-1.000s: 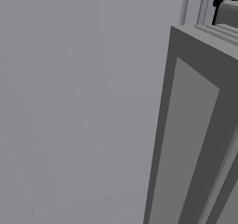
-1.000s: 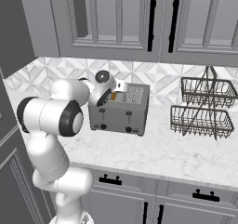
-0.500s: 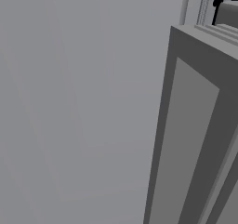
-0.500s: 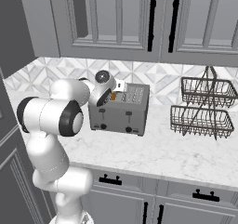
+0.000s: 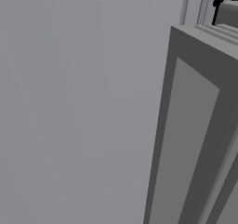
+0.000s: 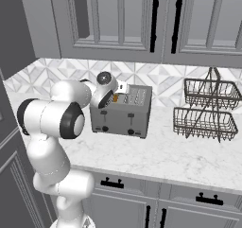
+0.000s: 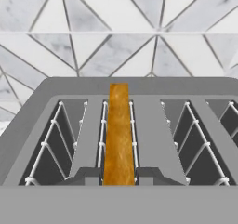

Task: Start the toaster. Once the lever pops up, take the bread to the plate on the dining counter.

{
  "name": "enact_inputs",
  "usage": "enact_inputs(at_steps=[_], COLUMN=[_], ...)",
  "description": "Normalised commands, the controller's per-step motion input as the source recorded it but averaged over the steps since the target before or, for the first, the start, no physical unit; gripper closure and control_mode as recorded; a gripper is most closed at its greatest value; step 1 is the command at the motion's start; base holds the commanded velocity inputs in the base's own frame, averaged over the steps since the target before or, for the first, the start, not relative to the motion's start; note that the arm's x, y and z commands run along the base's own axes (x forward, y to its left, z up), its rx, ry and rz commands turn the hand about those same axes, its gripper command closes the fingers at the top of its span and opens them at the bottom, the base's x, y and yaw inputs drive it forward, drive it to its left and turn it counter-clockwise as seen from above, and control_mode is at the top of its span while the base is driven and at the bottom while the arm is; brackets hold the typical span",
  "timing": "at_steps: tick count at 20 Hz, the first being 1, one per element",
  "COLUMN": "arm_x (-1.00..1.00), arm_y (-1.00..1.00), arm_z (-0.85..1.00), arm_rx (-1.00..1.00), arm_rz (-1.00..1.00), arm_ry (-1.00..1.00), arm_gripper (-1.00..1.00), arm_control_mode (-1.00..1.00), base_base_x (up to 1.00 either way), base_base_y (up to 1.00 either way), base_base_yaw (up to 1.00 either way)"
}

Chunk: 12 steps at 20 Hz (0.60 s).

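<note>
A grey toaster [image 6: 124, 112] stands on the white marble worktop [image 6: 165, 158] against the tiled wall. The bread [image 7: 119, 135], golden brown, stands on edge in the second slot from the left of the toaster [image 7: 56, 86]. My gripper [image 7: 119, 174] reaches down over that slot, and its dark fingertips [image 7: 88, 174] sit on either side of the slice's near edge, shut on it. In the right base view the white hand [image 6: 106, 89] hovers over the toaster's left end, with a bit of the bread [image 6: 115, 98] showing below it. The plate and the dining counter are out of view.
A two-tier wire basket [image 6: 205, 112] stands to the right of the toaster. Grey wall cabinets with dark handles [image 6: 153, 21] hang above. A tall grey cabinet side [image 5: 195, 125] is close to the left base camera.
</note>
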Motion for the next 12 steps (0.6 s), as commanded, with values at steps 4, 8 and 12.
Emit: enact_inputs(at_steps=[4, 8, 12], arm_x=[0.00, -0.09, -0.09], arm_y=[0.00, 0.00, 0.00], arm_z=[0.05, 0.11, 0.24], arm_rx=[0.00, 0.00, 0.00], arm_rz=[0.00, 0.00, 0.00], arm_ry=[-0.02, -0.12, -0.12], arm_gripper=[1.00, 1.00, 1.00], arm_control_mode=[-1.00, -1.00, -1.00], base_base_x=[0.00, 0.00, 0.00], base_base_y=[0.00, 0.00, 0.00], base_base_yaw=[0.00, 0.00, 0.00])
